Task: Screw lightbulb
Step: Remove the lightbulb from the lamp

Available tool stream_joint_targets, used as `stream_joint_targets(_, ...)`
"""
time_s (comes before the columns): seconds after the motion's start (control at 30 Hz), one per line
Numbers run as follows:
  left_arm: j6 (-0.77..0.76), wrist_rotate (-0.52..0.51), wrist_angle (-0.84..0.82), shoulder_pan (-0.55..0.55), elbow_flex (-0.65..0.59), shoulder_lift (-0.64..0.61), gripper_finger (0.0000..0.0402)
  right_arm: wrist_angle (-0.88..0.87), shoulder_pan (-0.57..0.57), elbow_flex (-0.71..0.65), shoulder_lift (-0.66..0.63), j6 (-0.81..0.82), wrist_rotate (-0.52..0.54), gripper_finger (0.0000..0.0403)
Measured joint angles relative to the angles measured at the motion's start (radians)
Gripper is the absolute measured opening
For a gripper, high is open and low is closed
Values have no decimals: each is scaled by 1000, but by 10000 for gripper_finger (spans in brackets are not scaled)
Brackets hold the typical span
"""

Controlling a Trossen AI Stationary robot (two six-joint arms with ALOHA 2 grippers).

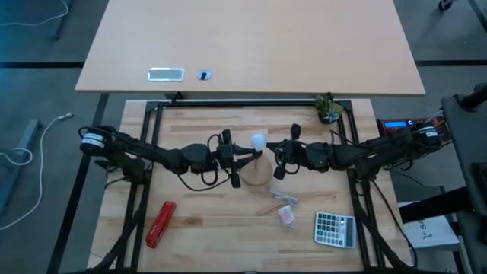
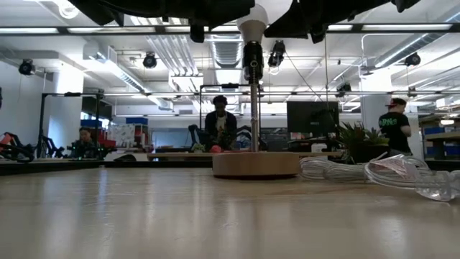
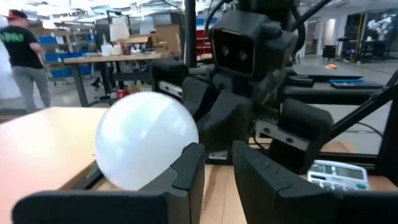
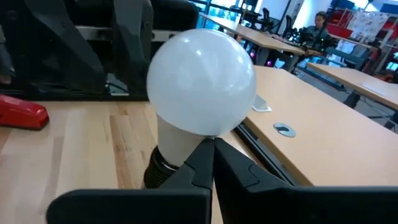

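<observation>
while both my arms reach in from the sides and meet at the middle of the desk [image 1: 190,221], the bulb [image 1: 259,141] sits up on a dark socket [image 2: 252,57] atop a thin metal post [image 2: 254,115] that rises from a round wooden base [image 2: 256,164].

my left pincer [image 1: 245,154] is at the bulb's left side. its fingers [image 3: 186,177] stand slightly apart, one of them right against the bulb's round white face, but i cannot tell whether they actually pinch it. my right pincer [image 1: 272,148] is just beside the bulb on the other side, its fingers [image 4: 199,163] pressed together, their tip right under the globe where it meets the whitish neck; it holds nothing.

in the low view the bulb is at the top edge, between the dark bulk of both arms.

on the desk near the base lies a coiled white cord [image 2: 330,170] and a crumpled clear wrapper [image 2: 410,175]. a small packet [image 1: 287,216] lies nearer the front, a calculator [image 1: 335,229] at the front right, a red stapler [image 1: 160,224] at the front left, and a little potted plant [image 1: 329,109] at the back right corner.

beyond the desk, people [image 2: 220,122] are in the room.
</observation>
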Motion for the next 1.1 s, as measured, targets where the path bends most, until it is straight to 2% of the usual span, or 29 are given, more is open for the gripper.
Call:
stream_joint_targets(0.17, 41, -11, -13, -15, 16, -32, 75, -24, 2, 0, -17, 5, 28, 2)
stream_joint_targets(0.23, 43, -24, -67, -22, 16, -66, 75, -30, 2, 0, -24, 11, 33, 2)
stream_joint_targets(0.37, 34, -93, -197, -29, 16, -113, 75, -50, 2, 0, -29, 22, 33, 2)
stream_joint_targets(0.57, 20, -198, -298, -29, 15, -136, 75, -53, 3, 0, -29, 26, 33, 2)
stream_joint_targets(1.1, 9, -199, -299, -16, 15, -134, 75, -44, 37, 0, -29, 45, 7, 2)
